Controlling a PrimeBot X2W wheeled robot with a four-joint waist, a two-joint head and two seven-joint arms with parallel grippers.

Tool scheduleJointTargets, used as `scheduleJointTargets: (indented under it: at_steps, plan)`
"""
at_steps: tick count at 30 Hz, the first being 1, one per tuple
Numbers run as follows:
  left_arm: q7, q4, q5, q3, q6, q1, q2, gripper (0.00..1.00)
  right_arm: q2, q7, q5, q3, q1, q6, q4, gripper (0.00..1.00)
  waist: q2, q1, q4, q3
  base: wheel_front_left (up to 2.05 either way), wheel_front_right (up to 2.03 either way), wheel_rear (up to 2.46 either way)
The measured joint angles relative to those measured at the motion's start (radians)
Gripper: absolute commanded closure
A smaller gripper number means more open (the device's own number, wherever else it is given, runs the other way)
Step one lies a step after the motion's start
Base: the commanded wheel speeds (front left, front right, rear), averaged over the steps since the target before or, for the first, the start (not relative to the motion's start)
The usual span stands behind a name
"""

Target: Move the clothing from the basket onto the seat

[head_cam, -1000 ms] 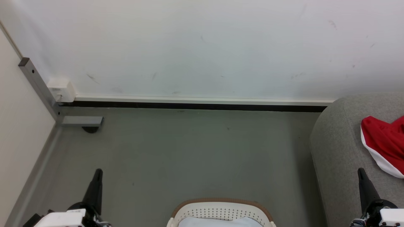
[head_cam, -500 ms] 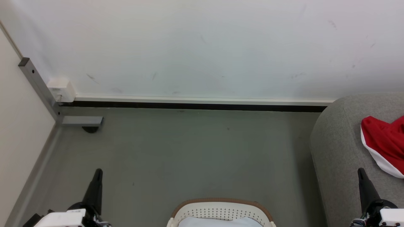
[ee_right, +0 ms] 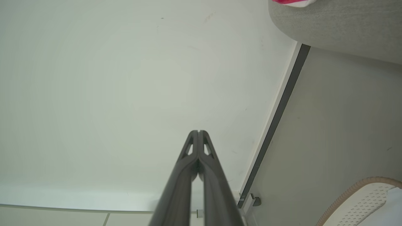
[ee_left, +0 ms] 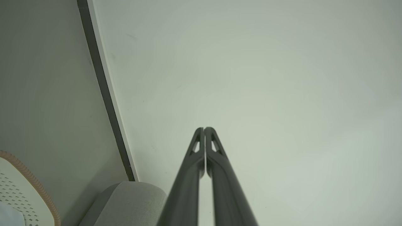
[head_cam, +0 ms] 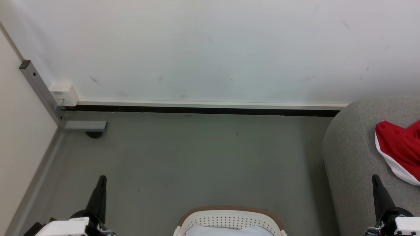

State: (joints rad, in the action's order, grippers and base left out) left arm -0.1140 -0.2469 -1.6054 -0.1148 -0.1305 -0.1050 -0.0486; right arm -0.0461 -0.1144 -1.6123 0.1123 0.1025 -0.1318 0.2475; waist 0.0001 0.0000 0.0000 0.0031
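The red clothing already lies on the seat, at about one o'clock from the right gripper, the nearer arm. That gripper and the left gripper are both pinched shut, holding nothing. The basket, at six o'clock, holds a pale cloth.

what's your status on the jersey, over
Left gripper, right gripper shut, empty. Jersey on sofa, out of basket. Pale cloth in basket, over.
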Motion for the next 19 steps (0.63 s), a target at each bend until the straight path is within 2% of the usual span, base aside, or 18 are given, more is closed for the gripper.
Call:
scheduleJointTargets:
  at_steps: [19]
  plan:
    - [0.0, 0.0, 0.0, 0.0, 0.0, 0.0, 0.0, 1.0, 0.0, 0.0, 0.0, 0.0, 0.0, 0.0, 0.0, 1.0, 0.0, 0.0, 0.0, 0.0, 0.0, 0.0, 0.0]
